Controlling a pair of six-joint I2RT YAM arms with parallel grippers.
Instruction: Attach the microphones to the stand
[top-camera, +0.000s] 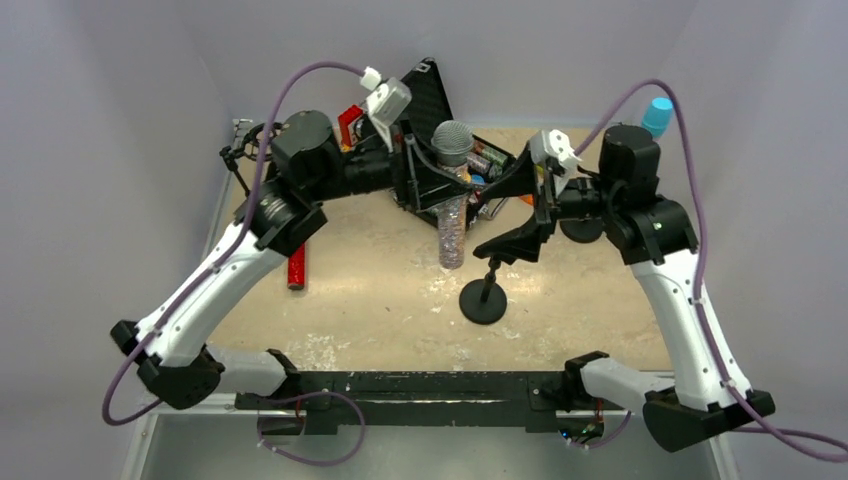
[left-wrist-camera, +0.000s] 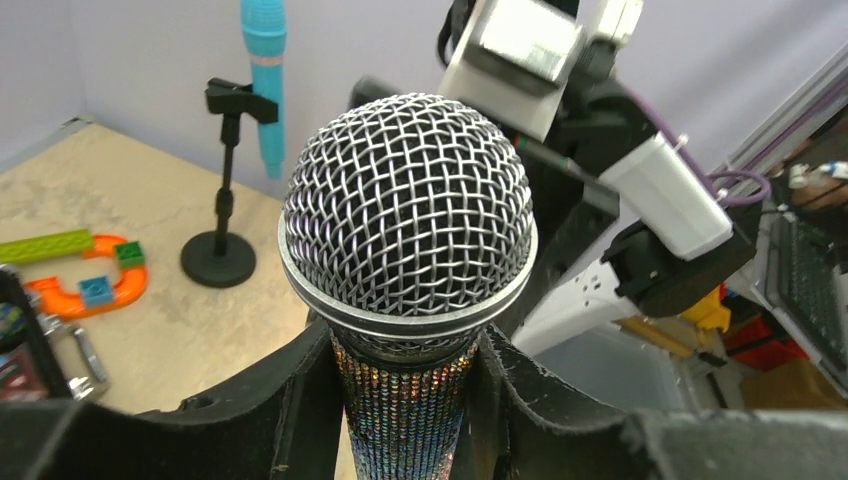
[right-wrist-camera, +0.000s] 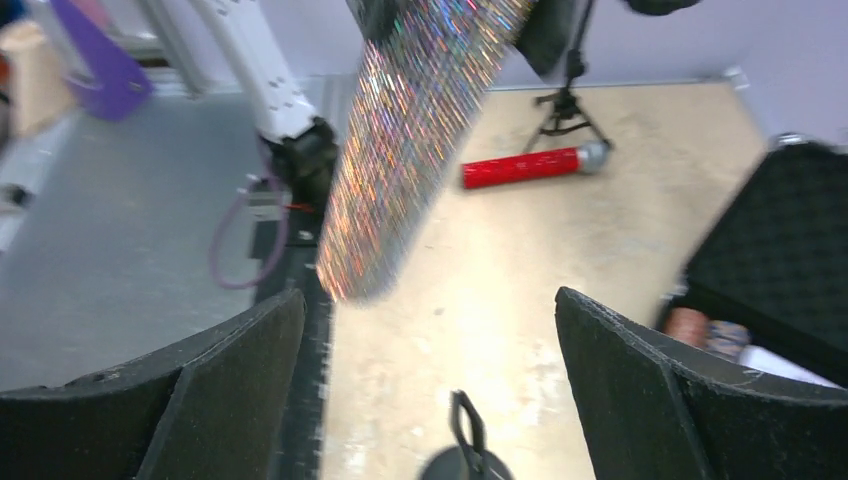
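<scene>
My left gripper (top-camera: 432, 190) is shut on the glittery silver microphone (top-camera: 451, 225) and holds it upright above the table, grey mesh head (left-wrist-camera: 407, 210) up; its fingers (left-wrist-camera: 300, 400) press the body just under the head. My right gripper (top-camera: 500, 213) is open and empty beside the microphone's lower end (right-wrist-camera: 410, 140). It hangs over a small black stand (top-camera: 484, 297), whose clip (right-wrist-camera: 468, 425) shows between the jaws. The red microphone (top-camera: 296, 266) lies on the table at the left and also shows in the right wrist view (right-wrist-camera: 530, 165). The light blue microphone (left-wrist-camera: 264, 80) sits in another stand (left-wrist-camera: 220, 255).
An open black case (top-camera: 430, 95) with small items stands at the back centre. An orange and green toy track (left-wrist-camera: 90, 285) lies near it. A tripod stand (top-camera: 240, 140) is at the back left. The second stand's base (top-camera: 580, 230) is under my right wrist.
</scene>
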